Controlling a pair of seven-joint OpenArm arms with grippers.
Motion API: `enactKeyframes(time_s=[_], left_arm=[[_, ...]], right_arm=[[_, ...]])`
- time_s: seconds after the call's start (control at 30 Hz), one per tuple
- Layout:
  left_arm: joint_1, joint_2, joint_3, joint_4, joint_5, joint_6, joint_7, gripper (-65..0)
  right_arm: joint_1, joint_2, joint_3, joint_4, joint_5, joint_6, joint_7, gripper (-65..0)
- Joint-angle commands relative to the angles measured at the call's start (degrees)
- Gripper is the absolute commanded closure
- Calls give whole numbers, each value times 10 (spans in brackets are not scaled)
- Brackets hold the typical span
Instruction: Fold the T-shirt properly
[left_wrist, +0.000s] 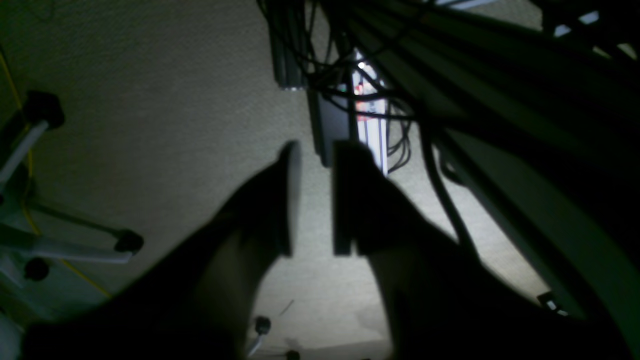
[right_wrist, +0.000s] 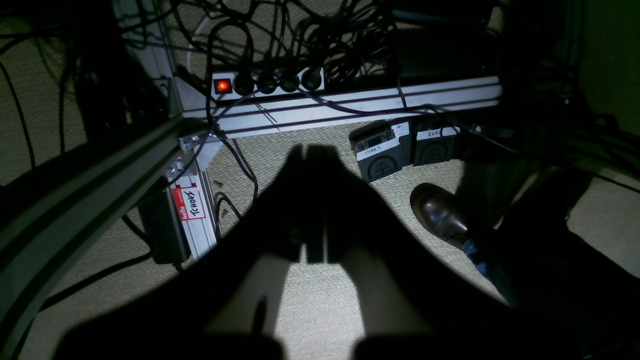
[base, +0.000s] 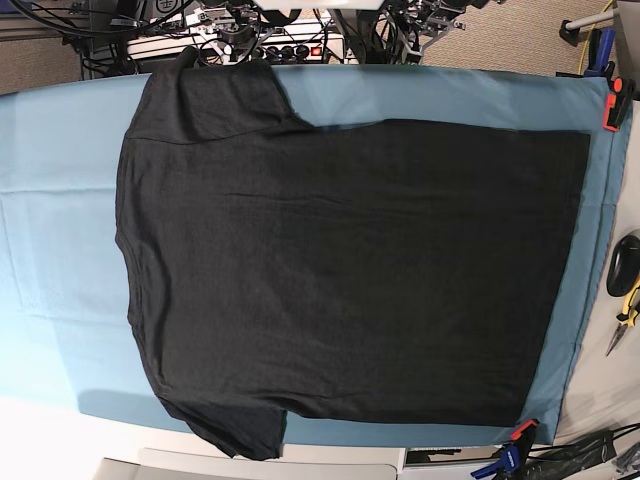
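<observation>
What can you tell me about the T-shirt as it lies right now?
The T-shirt is black, matte cloth, spread flat and unfolded on the teal table cover. Its collar end points to the base view's left and its hem to the right. One short sleeve lies at the far edge, the other at the near edge. The side facing up looks plain, with faint creases. Neither gripper touches it, and neither wrist view shows it.

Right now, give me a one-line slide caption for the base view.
Black T-shirt spread flat, plain side up, on the teal table cover, collar toward the view's left; both arms at the top edge of the frame, off the shirt.
</observation>
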Motion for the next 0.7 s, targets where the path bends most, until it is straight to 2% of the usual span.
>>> enactKeyframes(time_s=[0.0,0.43,0.57,0.67], left_arm=[[2,3,2,2,-1,0,-2,-97],[2,3,2,2,0,0,-2,-97],[4,2,2,10,6,0,-1,-97],[18,-6,2,46,46,2,18,-97]], right_arm=[[1,3,2,4,1,-5,9,0],[1,3,2,4,1,-5,11,0],[-1,4,2,5,1,-8,30,0],[-16,4,2,28,1,-43,37,0]])
